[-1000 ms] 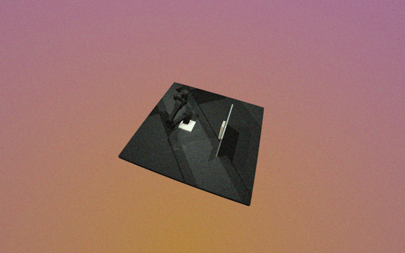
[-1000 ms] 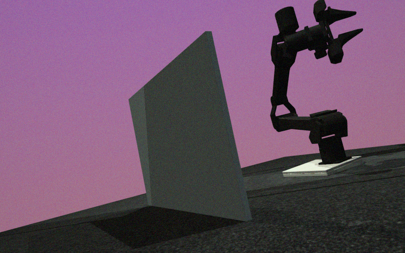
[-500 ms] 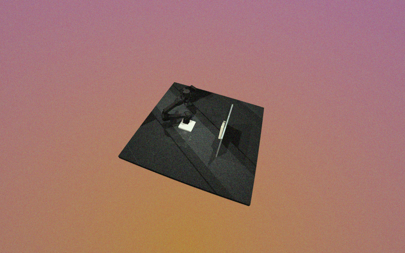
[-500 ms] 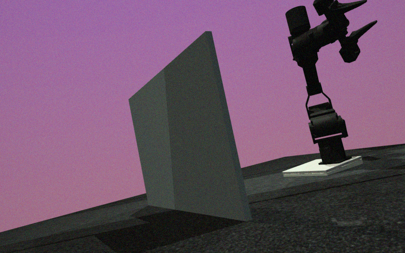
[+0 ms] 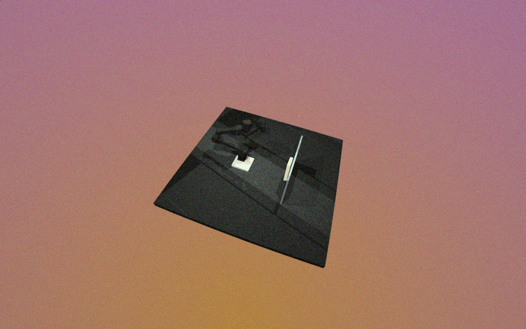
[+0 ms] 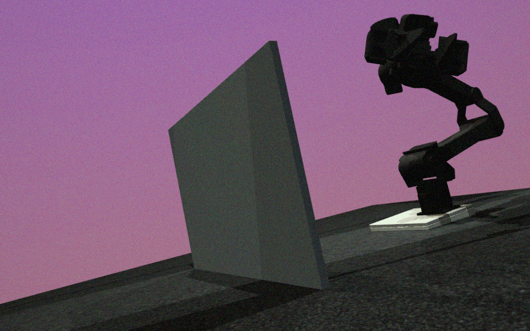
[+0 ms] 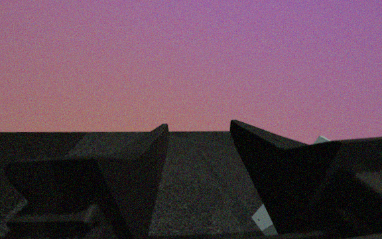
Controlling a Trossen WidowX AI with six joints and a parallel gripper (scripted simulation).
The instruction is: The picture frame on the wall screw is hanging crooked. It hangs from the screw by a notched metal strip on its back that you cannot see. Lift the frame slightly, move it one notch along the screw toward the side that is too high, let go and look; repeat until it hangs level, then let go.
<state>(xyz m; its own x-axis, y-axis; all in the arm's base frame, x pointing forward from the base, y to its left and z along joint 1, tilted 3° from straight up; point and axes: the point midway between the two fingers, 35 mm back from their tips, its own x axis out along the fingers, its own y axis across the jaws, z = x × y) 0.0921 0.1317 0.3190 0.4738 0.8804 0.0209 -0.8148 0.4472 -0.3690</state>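
Note:
The pale picture frame hangs on the side of the thin grey wall that faces the arm. I see it edge-on, so I cannot tell its tilt. In the exterior view I see only the back of the wall; the frame and the screw are hidden behind it. My gripper is open and empty, with only floor and sky between its fingers. It is raised high near the arm's base, well away from the frame and wall.
The black arm stands folded on a white base plate on the dark floor slab. The wall stands upright to the right of the arm's base. The slab's edges drop off all around.

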